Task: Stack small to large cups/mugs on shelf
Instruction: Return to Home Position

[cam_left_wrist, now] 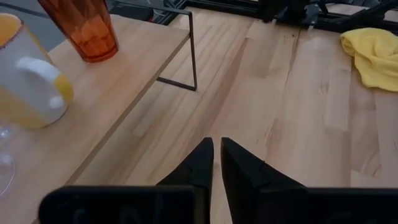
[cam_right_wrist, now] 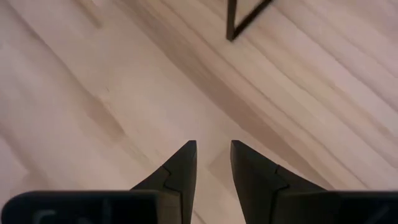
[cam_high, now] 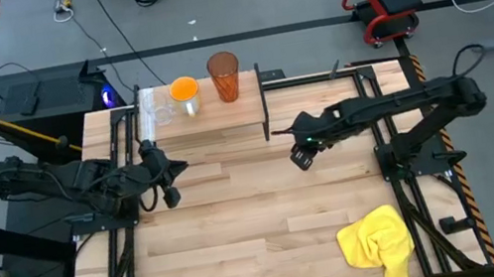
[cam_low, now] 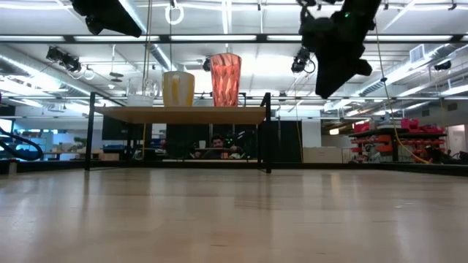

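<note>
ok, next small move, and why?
Probably pull both arms back to rest: the small clear glass, orange mug and tall ribbed orange-red tumbler stand in size order on the light wooden shelf; left pincer and right pincer hold nothing.

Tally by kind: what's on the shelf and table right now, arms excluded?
Drinking vessels: 3 (clear glass, orange mug, ribbed tumbler), all on the shelf
Cloths: 1 (yellow cloth, on the tabletop)
Shelves: 1
Total: 5
</note>
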You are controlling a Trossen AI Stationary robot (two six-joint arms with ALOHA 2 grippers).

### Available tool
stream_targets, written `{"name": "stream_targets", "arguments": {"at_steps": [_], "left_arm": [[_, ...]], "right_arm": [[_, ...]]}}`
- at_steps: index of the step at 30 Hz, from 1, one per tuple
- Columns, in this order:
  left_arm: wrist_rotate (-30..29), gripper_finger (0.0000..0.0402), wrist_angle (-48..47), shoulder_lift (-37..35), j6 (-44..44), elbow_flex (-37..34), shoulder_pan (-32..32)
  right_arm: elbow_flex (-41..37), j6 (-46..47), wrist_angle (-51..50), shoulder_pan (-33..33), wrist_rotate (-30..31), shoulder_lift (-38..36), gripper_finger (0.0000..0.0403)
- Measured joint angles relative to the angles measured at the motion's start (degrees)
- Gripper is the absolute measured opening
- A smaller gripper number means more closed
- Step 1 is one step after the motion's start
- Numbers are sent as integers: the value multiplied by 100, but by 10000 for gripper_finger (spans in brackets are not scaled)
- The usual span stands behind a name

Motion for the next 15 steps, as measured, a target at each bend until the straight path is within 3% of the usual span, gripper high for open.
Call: {"name": "stream_targets", "arguments": {"at_steps": [7, 15], "left_arm": [[0, 45, -22, 1, 0, 0, 0], [2, 40, -22, 1, 0, 0, 0]], "right_arm": [[27, 0, -100, -68, -249, 481, 106], [27, -3, -115, -64, -273, 522, 106]]}}
